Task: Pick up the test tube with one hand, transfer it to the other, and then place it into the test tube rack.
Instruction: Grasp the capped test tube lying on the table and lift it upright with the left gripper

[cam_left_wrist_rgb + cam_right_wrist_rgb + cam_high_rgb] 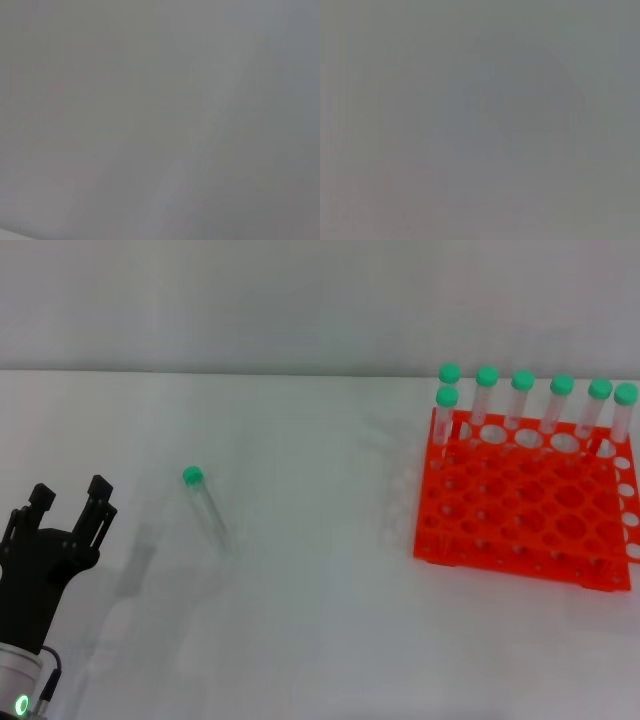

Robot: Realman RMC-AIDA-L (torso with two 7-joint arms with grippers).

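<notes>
Head view, left to right: left pincer (72, 496) sits at the near left corner of the table (300, 640), black fingers spread wide, holding nothing, green ring light on the silver arm below it. Pincer is well apart from the test tube (205, 504).

Test tube lies flat on the table, left of centre, green cap pointing toward the far edge, rounded clear tip toward the near edge, slightly slanted. Nothing touches it.

Test tube rack (525, 505) stands toward the right edge of the table, bright red, two tiers, tilted a little in view. Racked tubes (522, 400) stand upright along its far row and far-left corner.

Count: one loose tube, seven green-capped tubes in the rack, one rack, one pincer in view. Right pincer not visible in any view. Both wrist views show only blank grey, nothing to read.

Handling, judged: tube looks light, stiff, thin clear plastic, smooth and round, so it probably rolls or slips if nudged sideways. Clear body is hard to see against the white table. Best hold seems to be across the body just below the cap, fingers straddling it from above, leaving the lower half free for the other pincer to take. Squeezing hard is not needed; too little grip and it could slide out.

Pick not yet begun.
</notes>
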